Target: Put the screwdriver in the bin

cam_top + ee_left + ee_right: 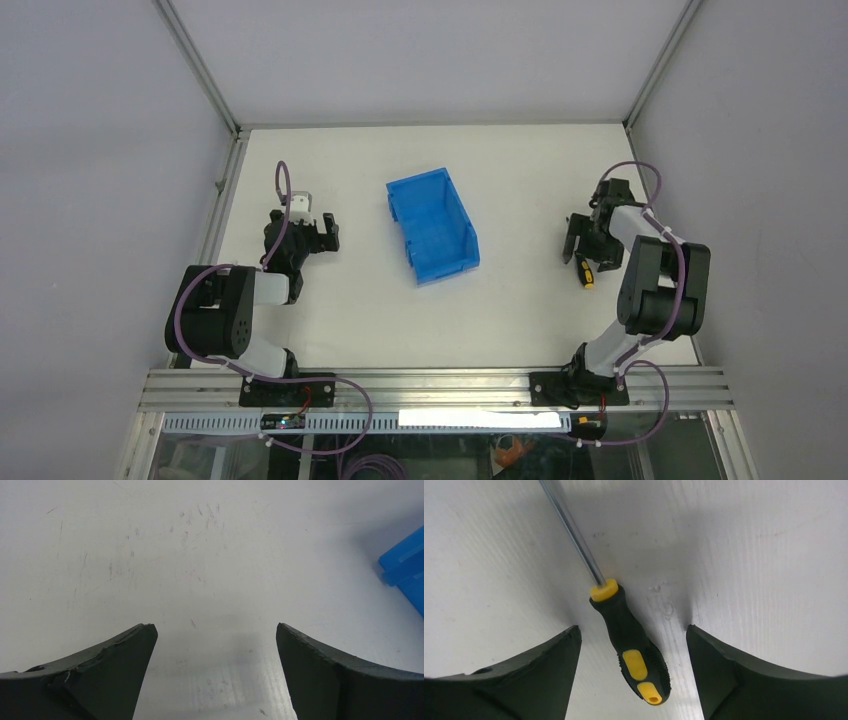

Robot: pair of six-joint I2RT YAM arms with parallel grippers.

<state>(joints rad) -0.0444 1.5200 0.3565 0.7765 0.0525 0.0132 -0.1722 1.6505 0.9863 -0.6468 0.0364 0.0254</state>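
Note:
The screwdriver (631, 640) lies flat on the white table, black and yellow handle toward the camera, thin shaft running up and left. In the top view the screwdriver (586, 274) shows only as a yellow and black bit under the right wrist. My right gripper (631, 630) is open, its jaws either side of the handle, not touching it. The blue bin (433, 224) stands mid-table, well left of the right gripper (578, 250). Its corner shows at the right edge of the left wrist view (406, 565). My left gripper (214, 627) is open and empty over bare table, left of the bin.
Grey walls and aluminium frame posts enclose the white table (430, 320). An aluminium rail (430, 388) with the arm bases runs along the near edge.

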